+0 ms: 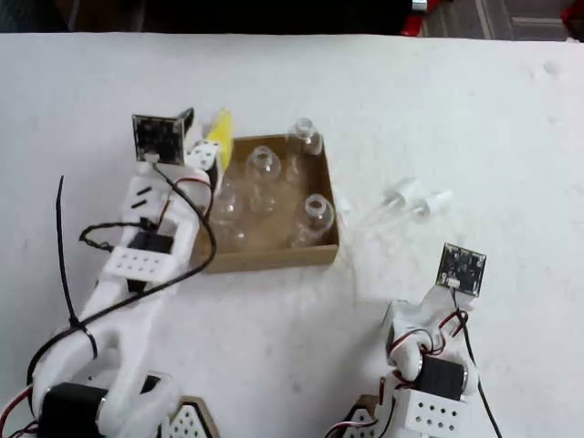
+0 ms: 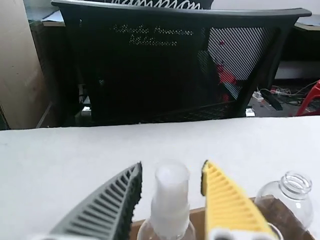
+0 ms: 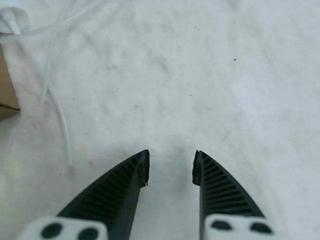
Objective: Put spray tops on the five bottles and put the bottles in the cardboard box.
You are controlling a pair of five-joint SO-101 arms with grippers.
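Left end effector open over the far left corner of the cardboard box, grey and yellow fingers either side of a spray top sitting on a bottle inside, apparently not touching it. Could go wrong on closing: an off-centre squeeze tilting the top askew, or nudging the bottle into its close-packed neighbours. Just beside it, an uncapped bottle, neck bare; more bare necks visible from above. Three loose spray tops lying on the table just right of the box, thin dip tubes trailing, easy to snag or bend. Right end effector open, empty, above bare table near those tubes. Beyond the table's far edge, a black mesh chair, well out of the way.
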